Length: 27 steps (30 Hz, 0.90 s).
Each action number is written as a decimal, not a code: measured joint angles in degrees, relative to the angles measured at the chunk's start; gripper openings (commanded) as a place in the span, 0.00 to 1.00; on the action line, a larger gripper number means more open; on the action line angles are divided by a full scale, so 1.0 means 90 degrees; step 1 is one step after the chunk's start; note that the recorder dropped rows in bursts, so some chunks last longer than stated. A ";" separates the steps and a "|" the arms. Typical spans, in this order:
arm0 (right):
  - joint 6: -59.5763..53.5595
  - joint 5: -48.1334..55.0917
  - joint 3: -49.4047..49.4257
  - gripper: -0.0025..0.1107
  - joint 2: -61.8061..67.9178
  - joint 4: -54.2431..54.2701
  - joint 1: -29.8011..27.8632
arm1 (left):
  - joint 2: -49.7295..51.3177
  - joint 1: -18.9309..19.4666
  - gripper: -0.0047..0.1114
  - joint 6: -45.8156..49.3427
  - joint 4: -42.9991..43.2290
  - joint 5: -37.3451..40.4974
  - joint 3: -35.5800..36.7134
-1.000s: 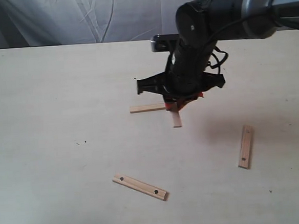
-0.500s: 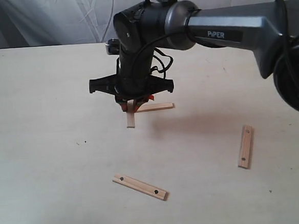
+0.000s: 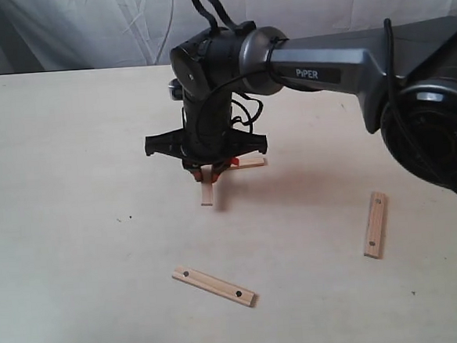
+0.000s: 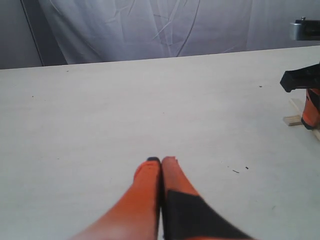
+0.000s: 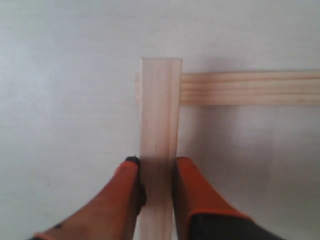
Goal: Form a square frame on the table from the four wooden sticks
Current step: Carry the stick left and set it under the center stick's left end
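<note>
A plain stick [image 5: 160,110], pale and flat, is gripped across its width by the right claw [image 5: 156,167], whose fingers are parted only by the slat's width. Its long axis is set at a right angle to the second plain stick [image 5: 250,87], and it crosses that stick's end near the middle of the surface [image 3: 70,151]. A holed stick [image 3: 214,286] and the other holed stick [image 3: 375,224] lie well apart. The left claw [image 4: 161,161] is clenched on nothing.

The plain stick [image 5: 160,125] is showing pale, matt, grained wood. The table [image 3: 77,253] is appearing smooth and matt. The arm housing [image 3: 338,54] is reflecting light glossily.
</note>
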 measured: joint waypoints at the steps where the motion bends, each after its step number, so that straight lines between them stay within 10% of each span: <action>1: 0.0024 0.0000 0.0000 0.02 0.0025 0.0000 0.0000 | 0.0000 0.0000 0.04 0.0000 0.0000 0.0000 0.0000; 9: 0.0175 -0.0012 0.0000 0.40 0.0111 0.0000 0.0041 | 0.0000 0.0000 0.04 0.0000 0.0000 0.0000 0.0000; 27: -0.0433 0.0668 -0.0004 0.41 -0.0613 0.0049 -0.0187 | 0.0000 0.0000 0.04 0.0000 0.0000 0.0000 0.0000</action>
